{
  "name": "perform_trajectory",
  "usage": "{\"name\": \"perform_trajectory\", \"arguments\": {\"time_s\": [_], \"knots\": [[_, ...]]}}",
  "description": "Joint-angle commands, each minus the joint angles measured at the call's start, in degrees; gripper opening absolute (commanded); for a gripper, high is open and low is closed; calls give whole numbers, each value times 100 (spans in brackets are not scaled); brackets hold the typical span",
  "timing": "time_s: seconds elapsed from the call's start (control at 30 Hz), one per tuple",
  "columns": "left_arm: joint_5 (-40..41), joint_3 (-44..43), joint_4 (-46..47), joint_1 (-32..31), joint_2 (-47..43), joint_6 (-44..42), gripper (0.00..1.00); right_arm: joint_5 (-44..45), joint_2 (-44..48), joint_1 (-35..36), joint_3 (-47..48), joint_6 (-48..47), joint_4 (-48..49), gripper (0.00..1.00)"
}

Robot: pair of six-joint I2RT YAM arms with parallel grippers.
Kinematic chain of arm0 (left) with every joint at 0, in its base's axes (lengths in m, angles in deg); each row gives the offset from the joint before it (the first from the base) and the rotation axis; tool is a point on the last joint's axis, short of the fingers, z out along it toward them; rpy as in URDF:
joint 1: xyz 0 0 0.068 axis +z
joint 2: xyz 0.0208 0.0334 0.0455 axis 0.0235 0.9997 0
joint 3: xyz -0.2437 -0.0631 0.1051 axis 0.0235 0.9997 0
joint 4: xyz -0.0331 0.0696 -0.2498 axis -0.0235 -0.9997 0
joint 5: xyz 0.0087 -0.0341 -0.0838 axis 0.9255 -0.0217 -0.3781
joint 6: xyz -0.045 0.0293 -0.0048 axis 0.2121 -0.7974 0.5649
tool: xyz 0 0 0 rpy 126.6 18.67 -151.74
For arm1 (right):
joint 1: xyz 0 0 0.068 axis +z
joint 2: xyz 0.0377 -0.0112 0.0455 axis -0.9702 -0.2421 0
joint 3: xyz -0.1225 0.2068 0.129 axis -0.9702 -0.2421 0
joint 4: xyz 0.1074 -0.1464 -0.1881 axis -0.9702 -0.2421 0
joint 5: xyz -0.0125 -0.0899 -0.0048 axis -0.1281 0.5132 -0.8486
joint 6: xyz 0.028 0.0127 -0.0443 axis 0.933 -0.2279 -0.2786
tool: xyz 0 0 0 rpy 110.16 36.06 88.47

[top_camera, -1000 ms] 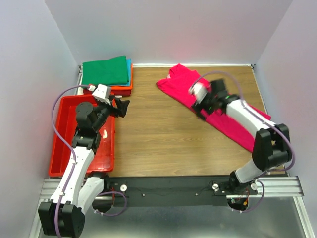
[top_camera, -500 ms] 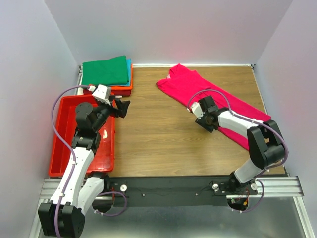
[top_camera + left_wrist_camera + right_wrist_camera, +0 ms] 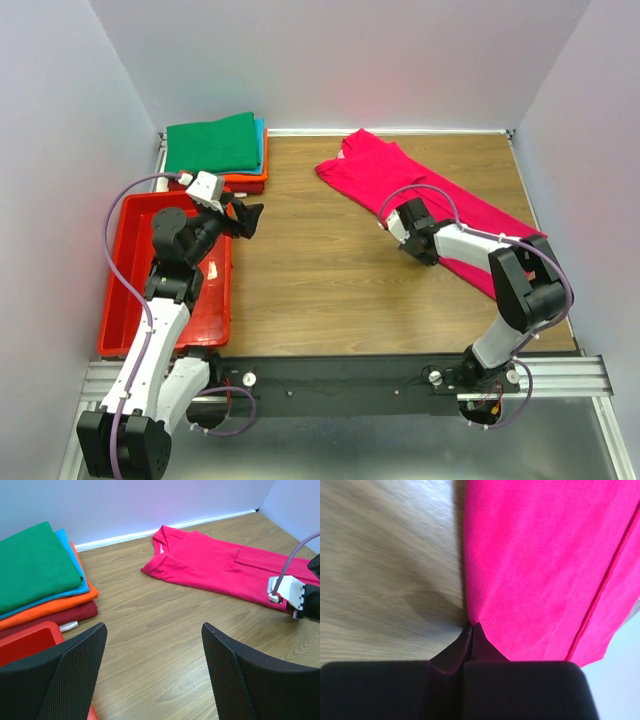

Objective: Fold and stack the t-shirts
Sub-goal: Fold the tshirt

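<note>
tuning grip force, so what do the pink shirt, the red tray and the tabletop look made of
Pink shirt: soft matte knit, probably cotton; it lies limp with a stitched hem. Red tray: glossy moulded plastic, judging by its sheen. Tabletop: wood-grain surface, smooth; possibly laminate.

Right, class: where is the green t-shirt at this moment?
In the top view, the green t-shirt tops the folded stack at the far left corner of the table, just beyond the red tray.
</note>
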Motion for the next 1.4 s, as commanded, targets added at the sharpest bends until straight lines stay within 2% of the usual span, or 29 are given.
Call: {"name": "perform_trajectory", "arguments": {"time_s": [0.0, 0.17, 0.3, 0.43, 0.53, 0.6, 0.63, 0.67, 0.7, 0.77, 0.87, 0.9, 0.93, 0.97, 1.0, 1.13, 1.17, 1.23, 1.27, 1.3, 1.37], "knots": [[-172, 73, 168, 9, -95, 34, 84, -645, -76, 217, 205, 242, -335, 0], [-163, 65, 150, 9, -86, 17, 84, -1261, -313, 885, 934, 402, -1003, 0], [-119, 65, 141, 18, -86, -10, 84, -2349, -708, 1456, 1881, 428, -1556, 1], [-49, 56, 124, 9, -69, -36, 84, -3019, -1288, 2150, 2656, 472, -2146, 1], [-23, 65, 132, 9, -69, -54, 84, -3678, -1613, 2511, 3491, 560, -2524, 10], [-31, 65, 133, 18, -51, -54, 84, -4151, -1771, 2556, 4176, 490, -2919, 23], [-31, 65, 133, 18, -34, -62, 84, -4224, -1781, 2547, 4387, 464, -3042, 33], [-57, 56, 141, 9, -25, -54, 84, -4268, -1772, 2556, 4546, 437, -3217, 49], [-75, 56, 133, 9, 10, -54, 84, -4321, -1694, 2530, 4809, 289, -3288, 58], [-102, 56, 150, 9, 37, -54, 84, -4313, -1571, 2468, 4899, 209, -3394, 64], [-180, 73, 194, 9, 63, -36, 84, -4470, -1307, 1925, 4751, 112, -3421, 71], [-207, 82, 212, 9, 72, -19, 84, -4775, -1254, 1671, 4628, 112, -3404, 73], [-251, 100, 264, 9, 89, 16, 84, -4970, -1193, 1033, 4583, 155, -3377, 76], [-347, 108, 299, 9, 142, 43, 84, -5163, -1166, 670, 4548, 208, -3247, 100], [-443, 126, 378, 9, 177, 78, 84, -5504, -1140, -38, 4435, 417, -3115, 100], [-831, 100, 414, 9, 546, 227, 84, -5666, -1078, -1159, 4109, 1252, -1851, 100], [-944, 56, 405, 9, 677, 228, 82, -5553, -1156, -1562, 3900, 1698, -1143, 100], [-1015, 21, 379, 18, 775, 219, 81, -5534, -1437, -1864, 3914, 2017, -698, 100], [-1024, -14, 318, 9, 810, 201, 81, -5682, -1638, -2100, 4254, 2115, -679, 100], [-1042, -15, 300, 9, 845, 158, 81, -6188, -2084, -2215, 4449, 2324, -679, 100], [-999, -6, 282, 9, 880, 149, 80, -6421, -2456, -2348, 4931, 2606, -679, 98]]}}
